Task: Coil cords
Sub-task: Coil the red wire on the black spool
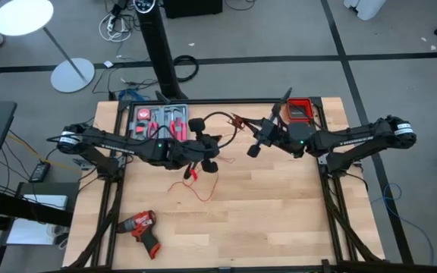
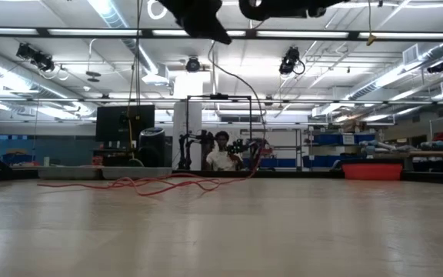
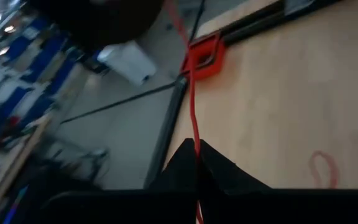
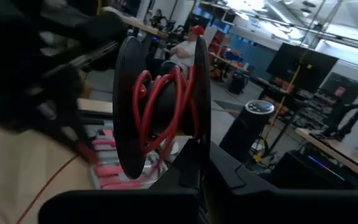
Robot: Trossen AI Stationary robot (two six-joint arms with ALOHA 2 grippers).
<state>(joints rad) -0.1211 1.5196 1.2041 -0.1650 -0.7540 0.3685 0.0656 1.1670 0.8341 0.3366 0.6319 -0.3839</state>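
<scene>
Seen from above, the middle of the table (image 1: 279, 220) is crowded. Both arms meet there: the left gripper (image 1: 196, 168) hangs at about 12 o'clock of centre and the right gripper (image 1: 255, 145) at about 1 o'clock, each with its jaws pressed together. A red wire (image 1: 196, 186) trails loosely over the boards beneath them, so a low pass through the centre meets it. At 11 o'clock a tool tray (image 1: 158, 121) blocks the far edge, and a red box (image 1: 300, 111) sits at 1 o'clock. A drill (image 1: 141, 227) lies at 8 o'clock. From 3 round to 6 o'clock the boards are bare.
</scene>
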